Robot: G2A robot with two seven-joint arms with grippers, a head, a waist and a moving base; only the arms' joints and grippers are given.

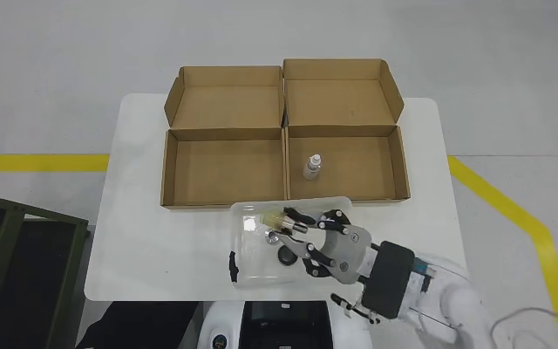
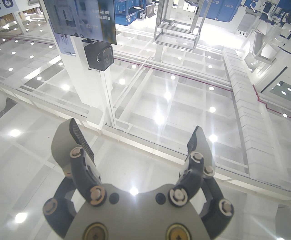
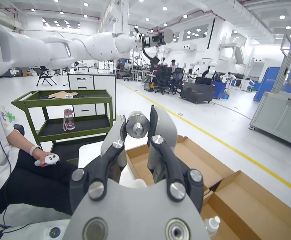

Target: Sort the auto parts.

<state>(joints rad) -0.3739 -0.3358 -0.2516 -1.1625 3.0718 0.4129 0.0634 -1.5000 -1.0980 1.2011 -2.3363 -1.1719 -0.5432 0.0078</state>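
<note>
One metal cylinder [image 3: 136, 130] grasped in right hand [image 3: 138, 122]; left hand [image 2: 134, 128] released.

We list a green three-shelf cart [image 3: 61, 100] on a glossy white floor [image 3: 136, 100], with a pink bottle [image 3: 68, 119] on its middle shelf. Behind the cart we note a white drawer cabinet [image 3: 91, 88]. Beyond the cart are black office chairs [image 3: 168, 81], a yellow floor line [image 3: 204, 131] and round ceiling lights [image 3: 166, 8].
</note>
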